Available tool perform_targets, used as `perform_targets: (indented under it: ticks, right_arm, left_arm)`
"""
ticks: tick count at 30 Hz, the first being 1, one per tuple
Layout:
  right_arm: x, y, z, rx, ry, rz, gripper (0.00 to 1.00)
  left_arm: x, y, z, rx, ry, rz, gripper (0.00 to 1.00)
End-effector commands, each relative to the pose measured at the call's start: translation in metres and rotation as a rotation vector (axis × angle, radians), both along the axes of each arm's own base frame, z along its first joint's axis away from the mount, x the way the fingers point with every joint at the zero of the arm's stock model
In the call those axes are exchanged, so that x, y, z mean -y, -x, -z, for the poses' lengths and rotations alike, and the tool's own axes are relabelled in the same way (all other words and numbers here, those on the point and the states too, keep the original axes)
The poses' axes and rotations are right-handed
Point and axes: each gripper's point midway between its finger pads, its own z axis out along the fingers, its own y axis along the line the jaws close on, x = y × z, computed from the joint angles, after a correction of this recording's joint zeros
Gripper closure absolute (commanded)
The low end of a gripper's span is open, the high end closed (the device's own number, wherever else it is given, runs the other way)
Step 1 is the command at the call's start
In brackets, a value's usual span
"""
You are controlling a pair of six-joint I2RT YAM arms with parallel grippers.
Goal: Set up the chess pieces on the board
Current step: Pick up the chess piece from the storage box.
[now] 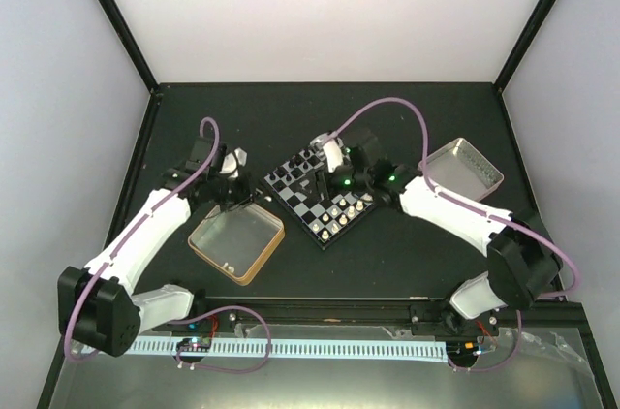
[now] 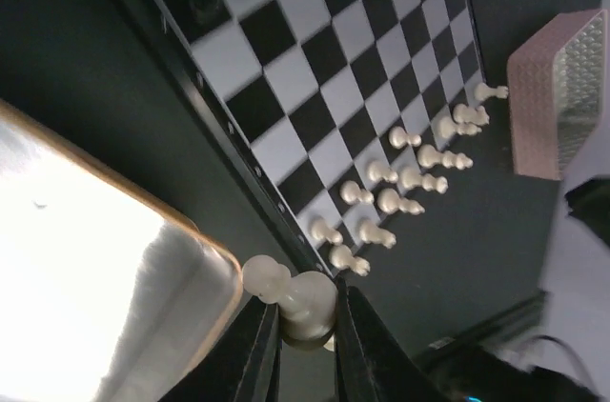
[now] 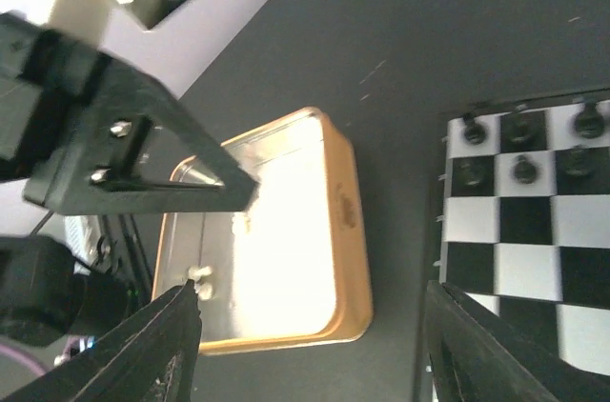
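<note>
Roughly midway: pinches a cream-white chess figure [image 2: 307, 305] between left fingers [image 2: 253, 359], spreads right fingers [image 3: 143, 354] wide, empty; seemingly lacks a few white figures on the chequered square board [image 2: 324, 88] beyond.

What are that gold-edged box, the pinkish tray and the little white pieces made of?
Box: likely thin metal; inside glares mirror-bright, rim gold.
Tray: probably metal too; dimpled, pinkish-silver sheen.
White pieces: seemingly plastic; smooth, cream, softly glossy.

The chessboard [image 1: 320, 194] lies in the middle of the table [image 1: 387, 118]. The tin [image 1: 236, 242] lies just left of it, the tray [image 1: 465, 169] to its right. Chess pieces [image 2: 393, 202] stand in rows along two opposite edges of the board.
</note>
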Motion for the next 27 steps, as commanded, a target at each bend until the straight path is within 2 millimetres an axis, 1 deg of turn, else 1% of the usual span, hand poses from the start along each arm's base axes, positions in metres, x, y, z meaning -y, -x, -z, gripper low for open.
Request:
perform_targets:
  ticks: [1, 5, 8, 12, 15, 18, 20, 24, 27]
  right_arm:
    - [-0.024, 0.024, 0.0, 0.071, -0.049, -0.084, 0.35]
    - [-0.041, 0.048, 0.004, 0.075, -0.075, -0.155, 0.35]
    - [-0.056, 0.062, 0.009, 0.064, -0.066, -0.21, 0.35]
    - [-0.072, 0.076, 0.023, 0.032, -0.036, -0.283, 0.38]
    - [-0.079, 0.08, 0.027, 0.01, -0.025, -0.331, 0.43]
    - [-0.084, 0.083, 0.029, -0.002, -0.03, -0.362, 0.53]
    - [-0.086, 0.085, 0.03, -0.007, -0.027, -0.376, 0.57]
    - [-0.088, 0.085, 0.038, -0.015, -0.003, -0.386, 0.57]
    - [-0.088, 0.085, 0.047, -0.024, 0.018, -0.387, 0.55]
  left_arm:
    - [0.016, 0.037, 0.016, -0.278, 0.235, -0.096, 0.94]
    - [0.022, 0.047, 0.018, -0.337, 0.392, -0.185, 0.94]
    - [0.019, 0.051, 0.018, -0.362, 0.446, -0.246, 0.94]
    - [0.012, 0.057, 0.027, -0.401, 0.502, -0.323, 0.94]
    - [0.01, 0.061, 0.034, -0.427, 0.546, -0.367, 0.94]
    - [0.006, 0.064, 0.038, -0.434, 0.56, -0.399, 0.95]
    - [0.004, 0.063, 0.04, -0.441, 0.571, -0.415, 0.95]
    - [0.004, 0.059, 0.036, -0.441, 0.598, -0.433, 0.95]
    - [0.004, 0.058, 0.034, -0.449, 0.613, -0.44, 0.95]
